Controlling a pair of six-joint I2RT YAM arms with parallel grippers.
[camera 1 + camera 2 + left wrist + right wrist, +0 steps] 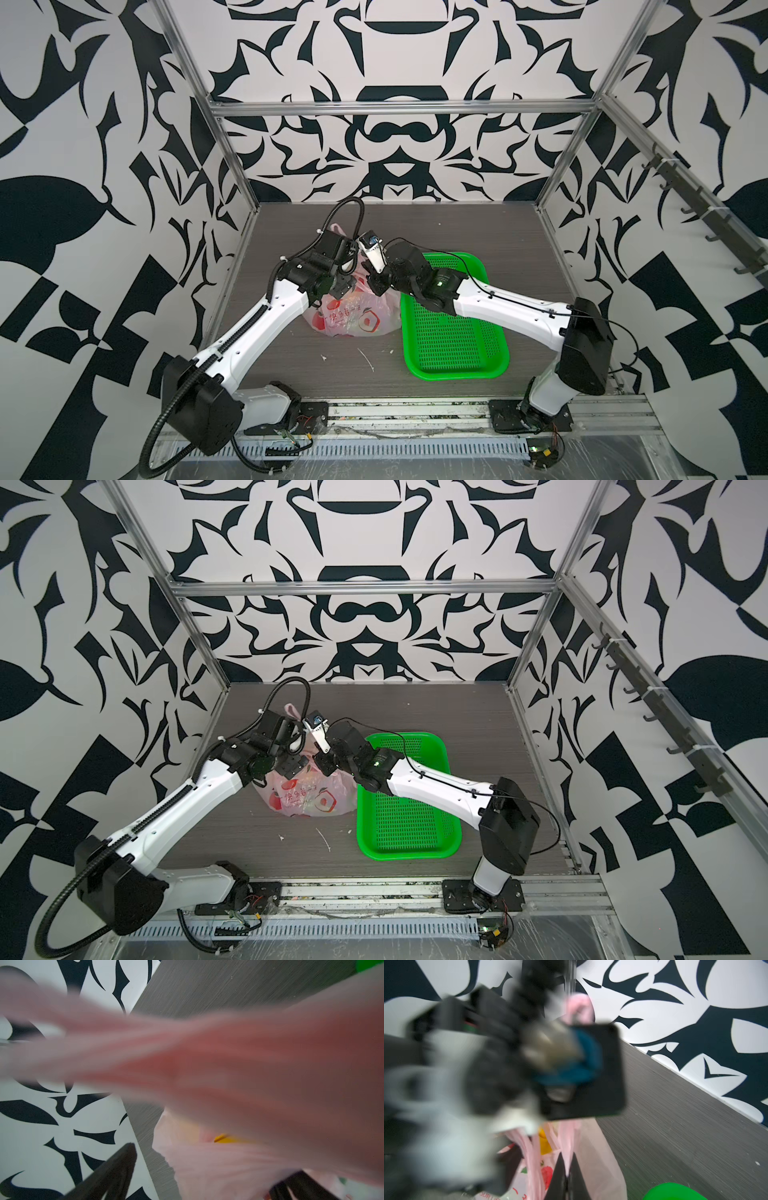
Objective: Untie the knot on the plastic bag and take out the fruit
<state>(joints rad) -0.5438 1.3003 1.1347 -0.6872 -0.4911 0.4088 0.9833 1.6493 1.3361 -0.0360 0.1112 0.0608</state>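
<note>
Looking at the plastic bag (353, 318) at mid-frame in both top views, I see it just to the left of the green basket (453, 332). Above it my right gripper (566, 1176) is pinched tight on a pink handle strand (568, 1147). My left gripper (209, 1161) gapes wide (yellow fruit (225, 1139) peeks through), with blurred bag film across its wrist view.

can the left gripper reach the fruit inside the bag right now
Probably not: the plastic bag stretches across the open left gripper, and only a yellow sliver of fruit shows.
</note>
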